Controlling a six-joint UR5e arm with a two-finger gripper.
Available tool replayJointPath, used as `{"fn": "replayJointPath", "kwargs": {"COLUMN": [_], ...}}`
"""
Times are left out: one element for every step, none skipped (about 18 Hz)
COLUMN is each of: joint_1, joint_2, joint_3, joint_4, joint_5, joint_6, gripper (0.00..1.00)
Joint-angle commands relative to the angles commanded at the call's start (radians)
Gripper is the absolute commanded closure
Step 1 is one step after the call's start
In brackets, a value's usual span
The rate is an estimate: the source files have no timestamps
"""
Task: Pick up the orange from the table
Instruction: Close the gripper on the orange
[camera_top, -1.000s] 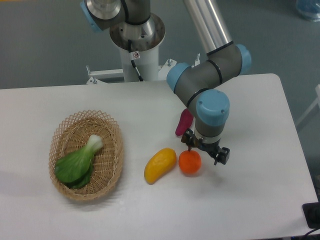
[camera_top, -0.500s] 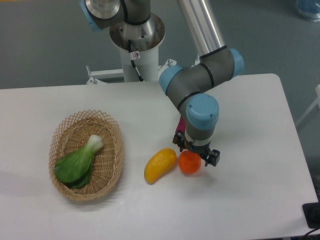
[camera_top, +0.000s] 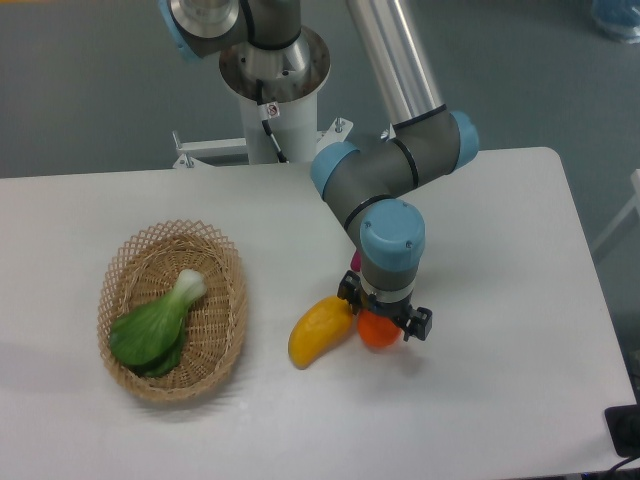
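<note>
Your gripper (camera_top: 380, 312) sits directly over the orange (camera_top: 377, 331), hiding its top; the jaws stand wide open and do not grip it. The orange rests on the white table (camera_top: 500, 400), just beside the yellow mango-shaped fruit (camera_top: 318, 331). Also listed: wicker basket (camera_top: 228, 340) holding a leafy green vegetable (camera_top: 155, 324), and a magenta item (camera_top: 354, 262) mostly hidden behind the wrist.

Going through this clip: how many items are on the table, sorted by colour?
Orange: 1, the orange, partly under the gripper
Yellow-orange: 1, the mango-shaped fruit
Green: 1, the leafy vegetable in the basket
Tan: 1, the wicker basket
Magenta: 1, an item mostly hidden behind the arm
Total: 5, all on the white table
</note>
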Motion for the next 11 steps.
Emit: {"fn": "replayJointPath", "kwargs": {"joint_1": [0.000, 0.000, -0.005, -0.005, -0.005, -0.005, -0.005, -0.005, -0.005, -0.005, -0.003], "joint_2": [0.000, 0.000, 0.000, 0.000, 0.003, 0.003, 0.005, 0.005, 0.008, 0.012, 0.015], "joint_3": [0.000, 0.000, -0.002, 0.002, 0.002, 0.002, 0.003, 0.003, 0.005, 0.006, 0.015], "joint_4": [-0.002, -0.003, -0.003, -0.006, -0.006, -0.006, -0.005, -0.003, -0.003, -0.005, -0.005], "joint_5": [0.006, 0.020, 0.032, 0.035, 0.034, 0.034, 0.034, 0.032, 0.032, 0.028, 0.023], "joint_6": [0.000, 0.000, 0.000, -0.003, -0.005, -0.008, -0.014, -0.014, -0.014, -0.014, -0.011], "gripper": [0.11, 0.18, 0.27, 0.41, 0.57, 0.64, 0.64, 0.64, 0.64, 0.64, 0.64]}}
